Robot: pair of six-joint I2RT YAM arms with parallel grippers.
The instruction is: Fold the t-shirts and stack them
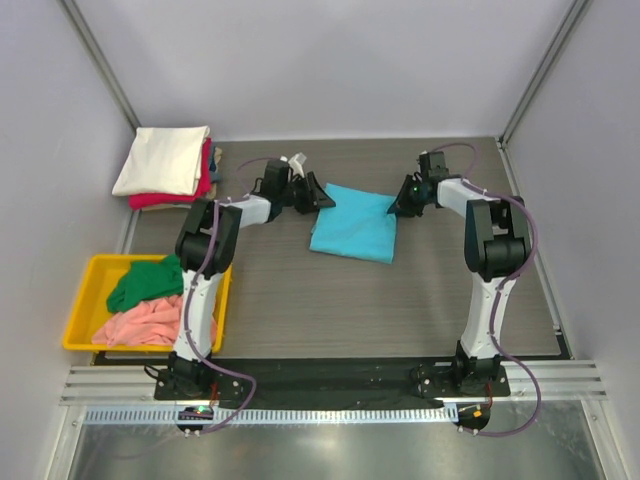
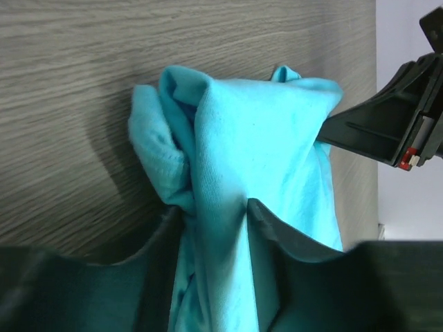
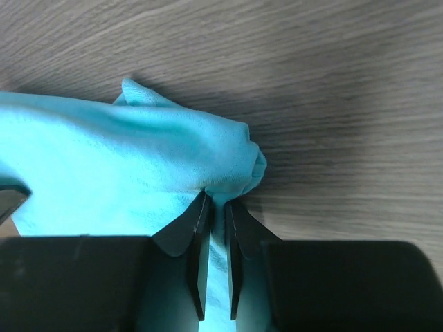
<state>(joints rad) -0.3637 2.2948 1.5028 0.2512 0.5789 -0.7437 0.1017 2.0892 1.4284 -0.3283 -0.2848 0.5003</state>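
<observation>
The t-shirt lies right of the tray.

A robot laboratory cell: plain white wall panels in metal framing enclose a wood-grain table, with the left arm and the right arm bolted at its edge.

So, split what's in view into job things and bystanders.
Job: turquoise t-shirt, gripped by left pincer and right pincer; green t-shirt; pink t-shirt; cream t-shirt atop red t-shirt.
Lying about: yellow tray; table.
</observation>
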